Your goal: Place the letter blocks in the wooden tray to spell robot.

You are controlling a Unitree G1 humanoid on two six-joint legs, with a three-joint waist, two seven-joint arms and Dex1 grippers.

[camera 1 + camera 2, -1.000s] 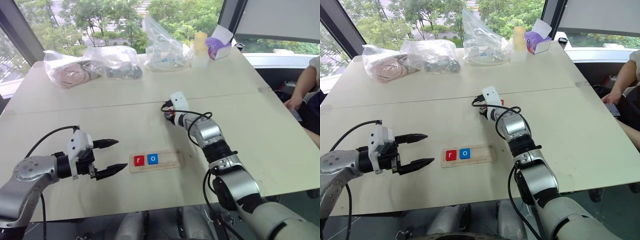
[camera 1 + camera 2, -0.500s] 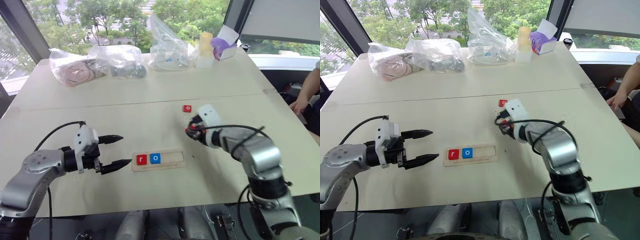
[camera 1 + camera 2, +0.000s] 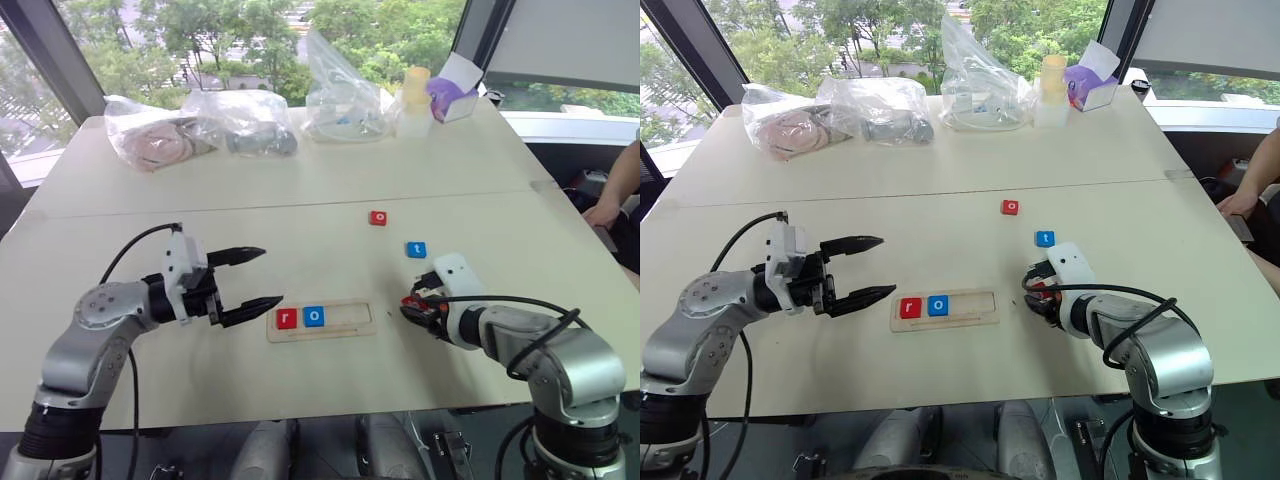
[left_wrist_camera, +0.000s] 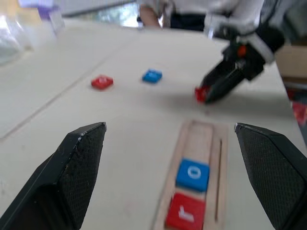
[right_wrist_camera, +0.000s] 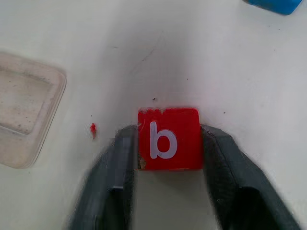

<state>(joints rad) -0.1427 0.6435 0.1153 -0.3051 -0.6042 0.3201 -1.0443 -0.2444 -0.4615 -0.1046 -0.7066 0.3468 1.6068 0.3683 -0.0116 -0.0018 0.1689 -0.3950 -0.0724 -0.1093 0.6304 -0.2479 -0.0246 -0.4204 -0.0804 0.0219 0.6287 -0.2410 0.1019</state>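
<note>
on the far left of the pale table lie three clear plastic bags, and further along the back edge a small pale bottle and a purple-and-white box.

my left gripper hovers just left of the wooden tray, pointing along it, its two black fingers spread wide and holding nothing. in my left wrist view the tray runs away between those fingers.

the wooden tray lies lengthwise in front of me, near the table's front edge. at its left end sits the red r block, and just to its right the blue o block. the rest of the recess to their right is bare wood.

beyond the tray, toward the middle of the table, the red o block lies flat, and a little nearer and to the right of it the blue t block. the two lie apart from each other.

my right gripper is down at the table just past the tray's right end, pointing down and toward the tray. the red b block sits between its fingers, letter up, with a finger against each side. the block rests on the table surface, just off the rounded corner of the tray.

at the far right edge a person's hand rests beside the table.
</note>
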